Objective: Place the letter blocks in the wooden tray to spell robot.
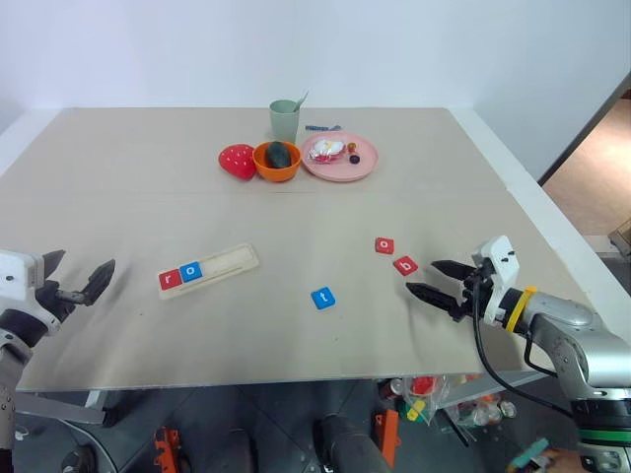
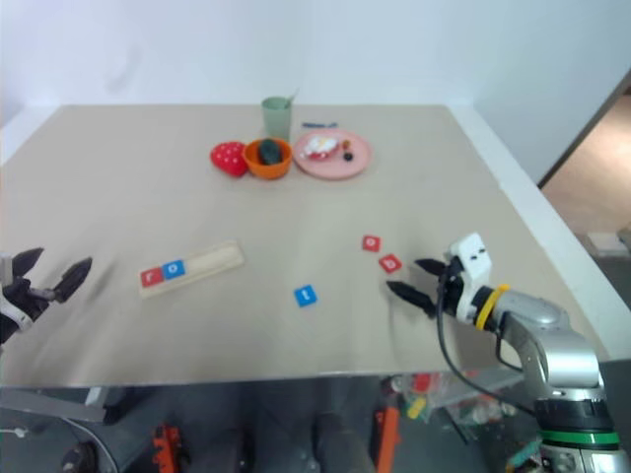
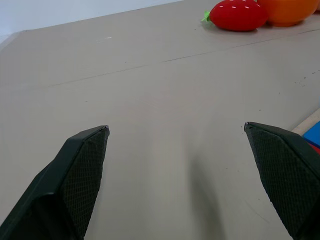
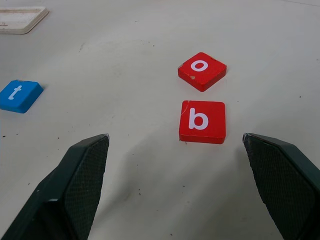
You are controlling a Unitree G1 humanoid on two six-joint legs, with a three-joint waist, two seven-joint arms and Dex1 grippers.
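My right gripper (image 4: 175, 145) spread wide, empty, just near of red b block (image 4: 202, 121); left gripper (image 1: 77, 280) likewise released, tray (image 1: 229, 262) apparently two-filled.

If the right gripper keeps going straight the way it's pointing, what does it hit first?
Most likely the red b block: it lies on the table dead ahead of the open right gripper, between the lines of its fingers. The red o block sits just beyond it. Depth is hard to judge, so the fingertips may touch the table first.
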